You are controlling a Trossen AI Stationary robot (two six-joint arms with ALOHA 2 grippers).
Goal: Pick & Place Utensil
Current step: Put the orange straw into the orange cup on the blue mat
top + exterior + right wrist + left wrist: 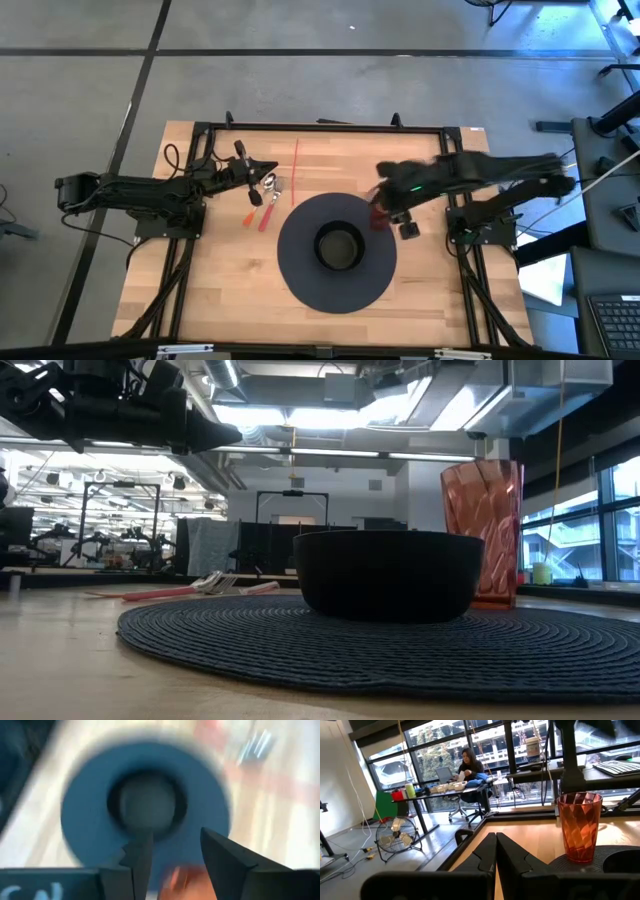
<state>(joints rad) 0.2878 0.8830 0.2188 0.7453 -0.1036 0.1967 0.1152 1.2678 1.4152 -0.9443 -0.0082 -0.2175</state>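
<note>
Two red-handled utensils (262,205) (190,590) lie flat on the wood to the left of a round dark placemat (300,275). A black bowl (338,247) (390,573) sits in the mat's middle. A red tumbler (378,218) (484,530) (579,827) stands upright at the mat's right rim. My left gripper (268,168) (496,854) is shut on nothing and hovers raised (215,432) just beyond the utensils' far ends. My right gripper (388,203) (175,865) is open above the tumbler (179,879), and its wrist view is blurred.
A thin red line (296,170) runs along the table toward the far edge beside the utensils. A black frame (320,127) borders the table's far side. Bare wood lies near the mat's left and right. A person sits at a desk in the room beyond (469,762).
</note>
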